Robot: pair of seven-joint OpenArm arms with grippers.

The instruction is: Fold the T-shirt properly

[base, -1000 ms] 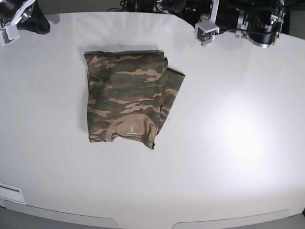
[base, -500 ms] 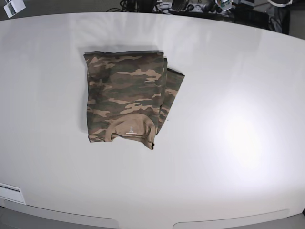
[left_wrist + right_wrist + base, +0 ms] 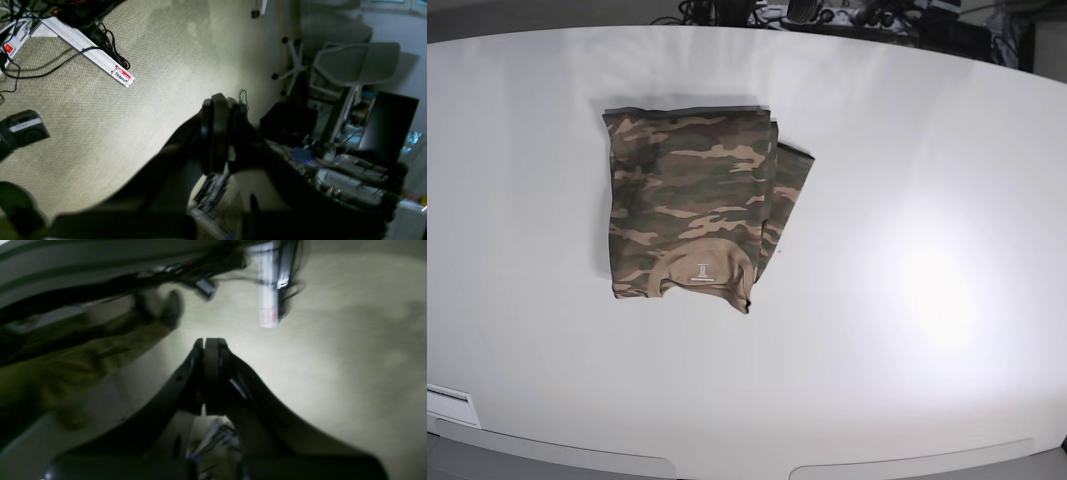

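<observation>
The camouflage T-shirt (image 3: 692,200) lies folded into a rough rectangle on the white table (image 3: 907,200), left of centre in the base view. Its tan inner neck with a small label (image 3: 702,270) faces the near edge, and a sleeve layer sticks out on its right side. Neither arm shows in the base view. In the left wrist view my left gripper (image 3: 217,100) is shut, with nothing between its fingers, and points off the table over carpet. My right gripper (image 3: 206,341) in the right wrist view is likewise shut on nothing above the floor.
Cables and equipment (image 3: 827,15) line the table's far edge. A labelled aluminium rail (image 3: 90,50) with a power strip lies on the carpet, with an office chair (image 3: 353,66) and a cluttered desk (image 3: 333,160) beyond. The right wrist view is blurred, showing a white bar (image 3: 268,286).
Both arms have drawn back from the table's far corners and left the base view. The folded T-shirt has not moved.
</observation>
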